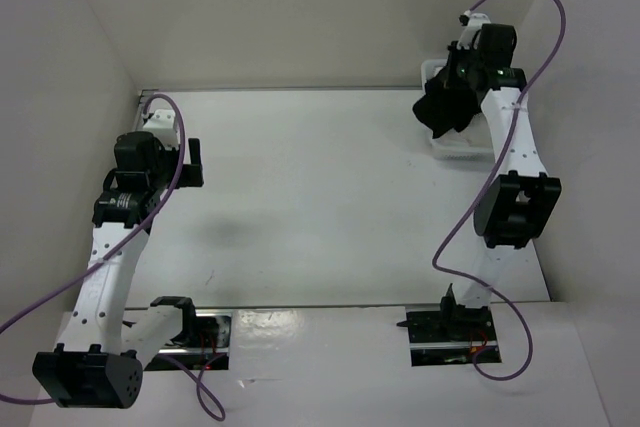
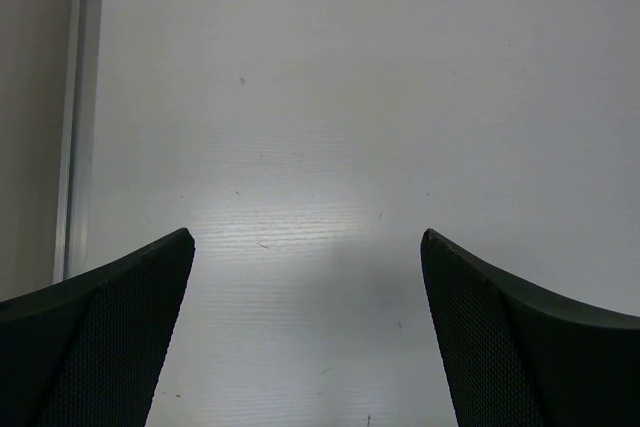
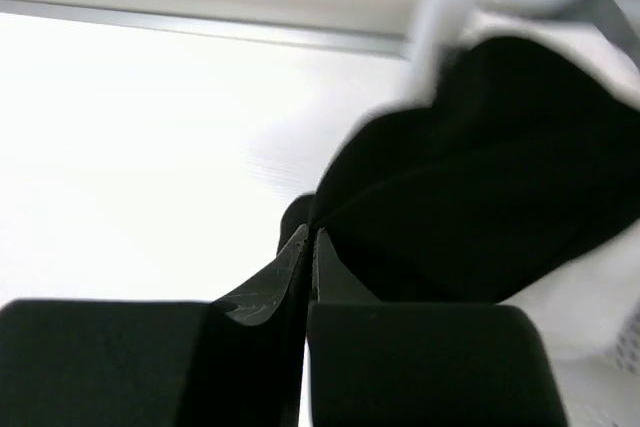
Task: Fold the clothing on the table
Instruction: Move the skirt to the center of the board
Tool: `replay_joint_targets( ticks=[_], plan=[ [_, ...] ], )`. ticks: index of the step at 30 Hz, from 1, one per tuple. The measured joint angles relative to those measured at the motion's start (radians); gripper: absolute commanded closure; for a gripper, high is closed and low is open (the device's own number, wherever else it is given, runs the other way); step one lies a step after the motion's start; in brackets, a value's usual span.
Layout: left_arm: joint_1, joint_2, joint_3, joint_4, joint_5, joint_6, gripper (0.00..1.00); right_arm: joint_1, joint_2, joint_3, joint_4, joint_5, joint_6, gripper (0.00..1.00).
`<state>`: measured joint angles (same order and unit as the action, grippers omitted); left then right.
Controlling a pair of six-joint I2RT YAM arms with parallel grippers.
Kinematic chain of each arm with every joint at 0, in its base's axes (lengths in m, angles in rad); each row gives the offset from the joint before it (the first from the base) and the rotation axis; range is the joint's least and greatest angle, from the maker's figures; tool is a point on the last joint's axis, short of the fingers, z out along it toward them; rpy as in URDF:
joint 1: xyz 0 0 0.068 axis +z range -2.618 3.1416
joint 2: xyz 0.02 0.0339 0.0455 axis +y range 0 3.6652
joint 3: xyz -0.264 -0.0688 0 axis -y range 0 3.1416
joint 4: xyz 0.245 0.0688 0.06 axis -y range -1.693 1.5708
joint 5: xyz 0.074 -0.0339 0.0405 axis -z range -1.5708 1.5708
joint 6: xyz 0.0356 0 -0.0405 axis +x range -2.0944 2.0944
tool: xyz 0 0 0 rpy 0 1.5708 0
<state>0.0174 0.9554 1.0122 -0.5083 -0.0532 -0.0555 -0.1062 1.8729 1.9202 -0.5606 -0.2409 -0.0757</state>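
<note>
In view are one black garment (image 1: 442,112), one white basket (image 1: 462,150), one white surface (image 1: 320,197), and two arms: a left arm (image 1: 110,267) and a right arm (image 1: 515,152). The garment hangs bunched from the right jaws at the far right corner, over the basket, and those jaws are pinched fully together on a fold of it. The left jaws stand spread wide above the surface near its left edge, holding and touching nothing.

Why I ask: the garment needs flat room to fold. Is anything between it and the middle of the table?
Nothing visible does. The right gripper is shut on the clothing at the far-right basket, and no object lies on the table between there and its middle.
</note>
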Motion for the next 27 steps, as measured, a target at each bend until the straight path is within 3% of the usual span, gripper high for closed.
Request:
replay_joint_targets(
  ticks=[11, 17, 18, 19, 20, 21, 27],
  plan=[
    [0.000, -0.002, -0.005, 0.000, 0.015, 0.003, 0.00, 0.248, -0.314, 0.061, 0.041, -0.137, 0.042, 1.00],
    [0.000, -0.002, -0.005, 0.000, 0.033, 0.003, 0.00, 0.327, -0.422, -0.101, 0.121, -0.114, 0.027, 1.00],
    [0.000, -0.002, -0.005, 0.000, 0.036, 0.004, 0.00, 0.328, -0.415, -0.133, 0.126, -0.111, 0.021, 0.87],
    [0.000, -0.002, -0.005, 0.000, 0.040, 0.004, 0.00, 0.328, -0.399, -0.163, 0.126, -0.107, 0.011, 0.34],
    [0.000, -0.002, -0.005, 0.000, 0.045, 0.005, 0.00, 0.329, -0.371, -0.197, 0.127, -0.093, -0.001, 0.07],
    [0.000, -0.002, -0.005, -0.001, 0.050, 0.005, 0.00, 0.332, -0.344, -0.225, 0.124, -0.077, -0.010, 0.02],
    [0.000, -0.002, -0.005, -0.002, 0.086, 0.026, 0.00, 0.362, -0.112, -0.463, 0.095, 0.180, -0.051, 0.02]
  ],
)
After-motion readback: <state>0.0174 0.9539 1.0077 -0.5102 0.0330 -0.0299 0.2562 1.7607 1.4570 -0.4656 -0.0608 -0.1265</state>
